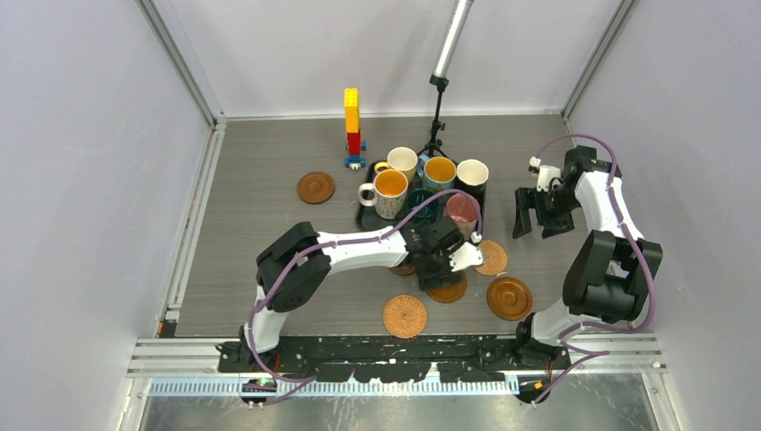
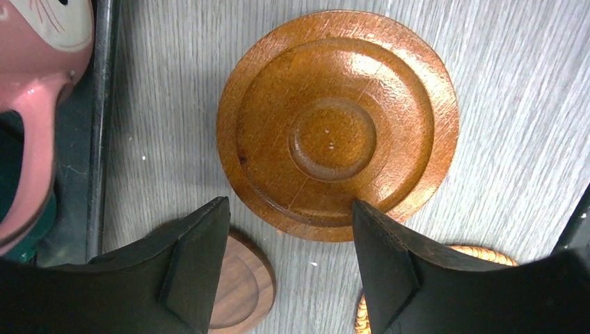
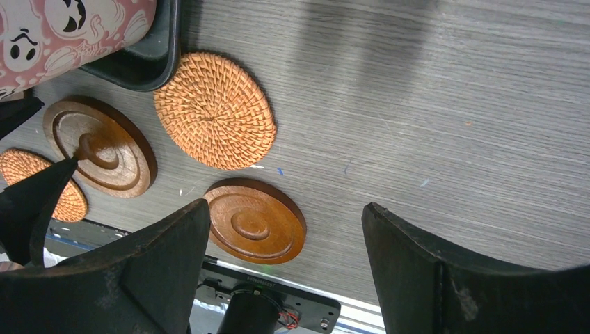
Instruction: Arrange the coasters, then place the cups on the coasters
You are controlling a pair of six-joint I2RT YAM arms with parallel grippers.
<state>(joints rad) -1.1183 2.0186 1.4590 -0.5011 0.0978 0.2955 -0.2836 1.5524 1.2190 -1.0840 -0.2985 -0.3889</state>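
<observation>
Top view: cups (image 1: 392, 184) stand on the tray (image 1: 363, 217). The left gripper (image 1: 446, 259) hangs over a wood coaster (image 1: 447, 290) just in front of the tray. The right gripper (image 1: 537, 220) stands apart, jaws wide and empty.
Left wrist: jaws parted, nothing held, above the coaster's rim. The coaster is probably stiff, glossy and thin, so pinch it at the rim.
Right wrist: a woven coaster (image 3: 214, 111) lies beside the tray.

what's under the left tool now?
Left tool hovers over a glossy brown wood coaster on the table. Its fingers hide most of a dark coaster and a woven coaster.

Wood coaster (image 2: 337, 125) shines glossy; woven coaster (image 3: 214, 110) looks rough.
</observation>
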